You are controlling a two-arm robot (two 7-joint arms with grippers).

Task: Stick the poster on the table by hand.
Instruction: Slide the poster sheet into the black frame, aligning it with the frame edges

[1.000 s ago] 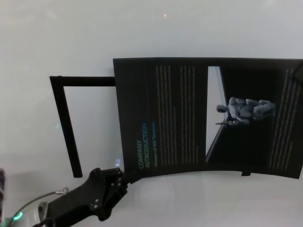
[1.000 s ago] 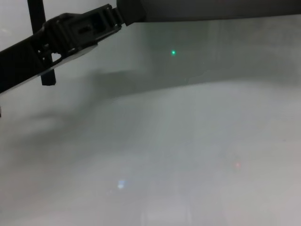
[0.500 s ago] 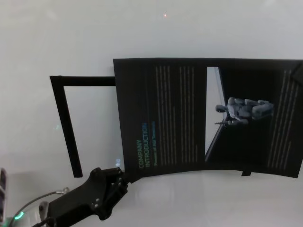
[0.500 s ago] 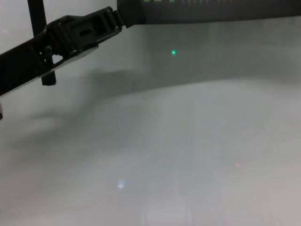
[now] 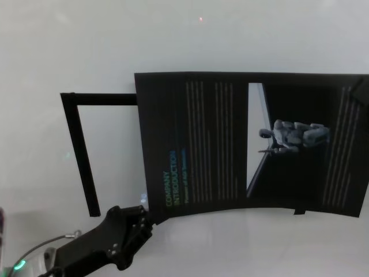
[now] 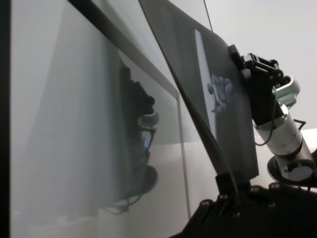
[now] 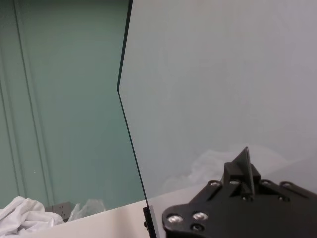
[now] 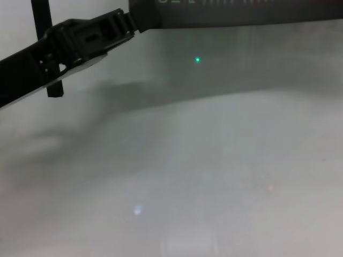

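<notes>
Your left gripper (image 5: 142, 214) sits at the near left of the head view, pinched on the near left corner of the poster (image 5: 230, 144); the left wrist view shows the sheet's edge running down into the clamp. The right gripper (image 6: 247, 59) shows in that same view, clamped on the poster's opposite end, and in the right wrist view a sliver of dark sheet stands up out of its body, so read it as pinching too. From the left gripper the poster runs away to the right, long axis left to right across your front, heading text turned sideways at the left end. It is held above the table (image 5: 173, 34), bowed slightly along the near edge, not yet lying flat. Behind its left end a black frame (image 5: 81, 150) pokes out, an upright bar and a cross bar. Judgement: the coming move depends on lowering both ends together, keeping that long axis level. Each arm already holds its own end, so neither is nearer. Risk is a wrinkle if one end lands first.
</notes>
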